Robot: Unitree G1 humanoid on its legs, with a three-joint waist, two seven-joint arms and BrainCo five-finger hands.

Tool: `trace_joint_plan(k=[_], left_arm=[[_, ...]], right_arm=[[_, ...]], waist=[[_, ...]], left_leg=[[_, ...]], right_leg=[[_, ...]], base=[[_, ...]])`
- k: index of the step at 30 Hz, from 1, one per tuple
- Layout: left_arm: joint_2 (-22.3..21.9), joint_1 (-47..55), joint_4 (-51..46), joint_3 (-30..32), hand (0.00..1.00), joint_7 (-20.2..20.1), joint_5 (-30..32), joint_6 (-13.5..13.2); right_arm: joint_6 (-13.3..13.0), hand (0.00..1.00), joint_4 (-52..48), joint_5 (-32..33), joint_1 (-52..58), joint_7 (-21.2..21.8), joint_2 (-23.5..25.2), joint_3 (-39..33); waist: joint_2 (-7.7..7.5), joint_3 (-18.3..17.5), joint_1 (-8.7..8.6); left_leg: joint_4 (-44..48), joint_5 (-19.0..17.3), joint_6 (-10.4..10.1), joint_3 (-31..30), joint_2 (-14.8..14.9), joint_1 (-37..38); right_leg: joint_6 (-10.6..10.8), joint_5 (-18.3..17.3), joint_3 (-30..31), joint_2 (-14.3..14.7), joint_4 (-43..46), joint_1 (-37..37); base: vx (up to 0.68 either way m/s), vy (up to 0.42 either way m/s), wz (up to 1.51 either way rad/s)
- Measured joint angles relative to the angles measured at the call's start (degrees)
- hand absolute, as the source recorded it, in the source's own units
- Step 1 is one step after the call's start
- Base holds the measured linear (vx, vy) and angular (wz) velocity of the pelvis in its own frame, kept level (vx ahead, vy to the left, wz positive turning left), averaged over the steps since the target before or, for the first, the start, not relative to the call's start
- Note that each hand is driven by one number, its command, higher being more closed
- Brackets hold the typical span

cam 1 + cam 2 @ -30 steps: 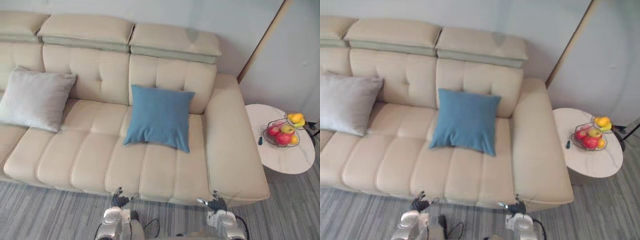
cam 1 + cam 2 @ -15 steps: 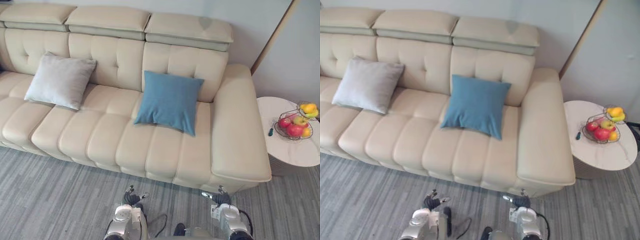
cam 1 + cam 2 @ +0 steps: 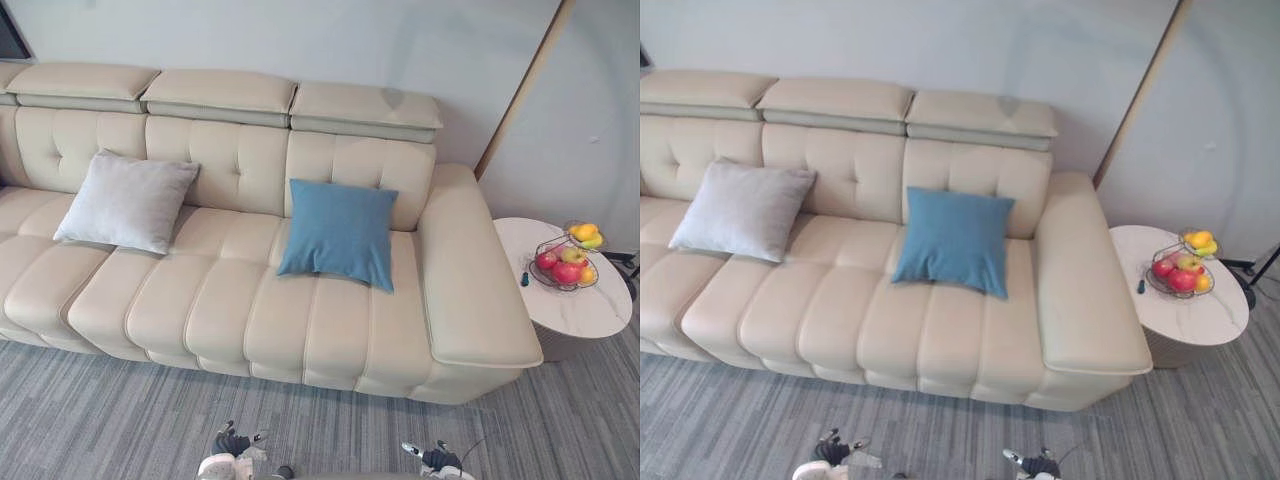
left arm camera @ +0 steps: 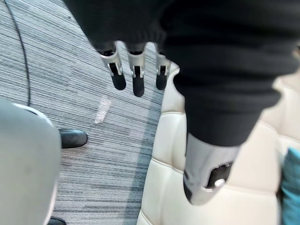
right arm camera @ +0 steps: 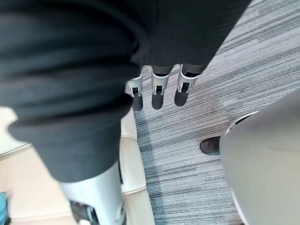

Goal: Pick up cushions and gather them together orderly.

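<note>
Blue cushion [image 3: 337, 233] and grey cushion [image 3: 127, 201] rest on sofa [image 3: 200, 300]; left hand [image 4: 137, 77] and right hand [image 5: 157, 91] hang straight-fingered, empty.

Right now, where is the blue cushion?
In the left eye view the blue cushion leans on the sofa backrest at the right seat, beside the armrest; the grey cushion sits apart, further left.

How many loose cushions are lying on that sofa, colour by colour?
Grey cushion: 1
Blue cushion: 1
Total: 2, both on the sofa
</note>
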Motion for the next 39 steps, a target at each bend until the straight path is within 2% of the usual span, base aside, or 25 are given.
trace_joint_plan(k=[11,15,16,26,30,39], left_arm=[[0.08,-0.04,1.11,0.57,0.0,-0.26,-0.01,-0.03],[0.07,-0.03,1.14,0.54,0.0,-0.27,-0.01,-0.02],[1.11,0.35,1.45,-0.26,0.0,-1.07,-0.01,-0.03],[1.11,0.32,1.56,-0.25,0.0,-1.41,-0.36,-0.03],[1.02,0.34,2.09,-0.24,0.0,-2.15,-1.27,0.07],[0.8,-0.08,2.16,-0.83,0.0,-3.88,-1.14,0.15]], right_arm=[[-0.06,0.0,2.48,0.05,-1.87,0.26,-2.38,0.0],[-0.05,0.0,2.48,0.05,-2.31,0.32,-2.86,0.07],[-0.03,0.0,4.12,0.02,-2.28,0.26,-4.55,0.77],[0.07,0.0,4.12,0.05,-1.12,0.5,-4.52,0.64],[0.72,0.0,4.03,1.14,0.02,1.1,-4.37,0.53],[1.39,0.0,2.56,2.41,0.37,1.79,-4.25,0.6]], waist=[[0.1,0.22,-0.25],[0.69,0.73,-0.5],[1.62,1.1,-1.92],[1.82,1.24,-2.11],[2.26,1.56,-2.88],[2.5,2.11,-3.18]], left_leg=[[0.0,-0.06,0.11,-2.41,-0.34,2.27],[-0.28,-0.09,0.09,-2.74,-0.32,2.28],[-0.85,-0.51,-0.5,-4.02,0.74,2.33],[-0.88,-0.51,-0.5,-3.88,0.74,2.38],[-1.0,-0.51,-0.52,-2.76,1.08,2.92],[-1.05,-1.38,-1.56,3.87,3.12,4.78]], right_leg=[[-0.6,-0.07,-0.88,-0.03,-1.62,3.48],[-0.57,-0.2,-0.86,-0.01,-1.6,3.39],[-0.5,-0.07,0.68,1.3,-1.89,2.51],[-0.49,-0.07,0.61,1.23,-1.78,2.5],[-0.47,-0.08,1.01,1.27,-1.26,2.48],[-0.74,0.0,6.28,2.94,-0.06,1.23]], base=[[0.07,-0.009,0.03],[-0.07,-0.01,0.01],[-0.04,-0.005,0.01],[0.0,0.0,0.0],[0.0,0.0,-0.07],[-0.05,-0.02,-0.35]])
